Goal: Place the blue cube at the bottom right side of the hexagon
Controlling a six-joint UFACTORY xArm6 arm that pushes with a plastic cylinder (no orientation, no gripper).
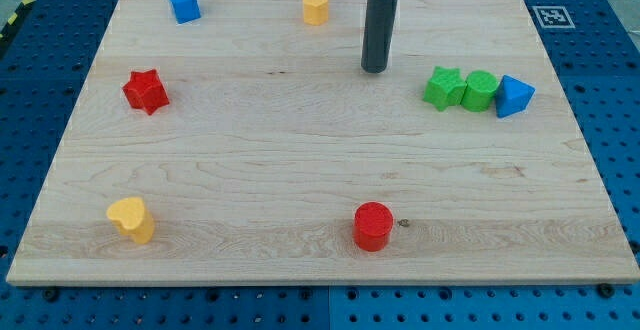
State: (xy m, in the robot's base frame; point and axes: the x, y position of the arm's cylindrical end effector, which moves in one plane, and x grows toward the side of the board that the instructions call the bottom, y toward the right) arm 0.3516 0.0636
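The blue cube (184, 3) sits near the board's top left. The yellow hexagon (316, 6) stands at the top middle, well to the cube's right. My tip (374, 69) rests on the board below and to the right of the hexagon, apart from it and far from the blue cube. It touches no block.
A red star (146, 91) lies at the left. A yellow heart (132, 219) is at the bottom left. A red cylinder (373, 226) is at the bottom middle. A green star (443, 87), a green cylinder (479, 90) and a blue triangle (514, 96) sit in a row at the right.
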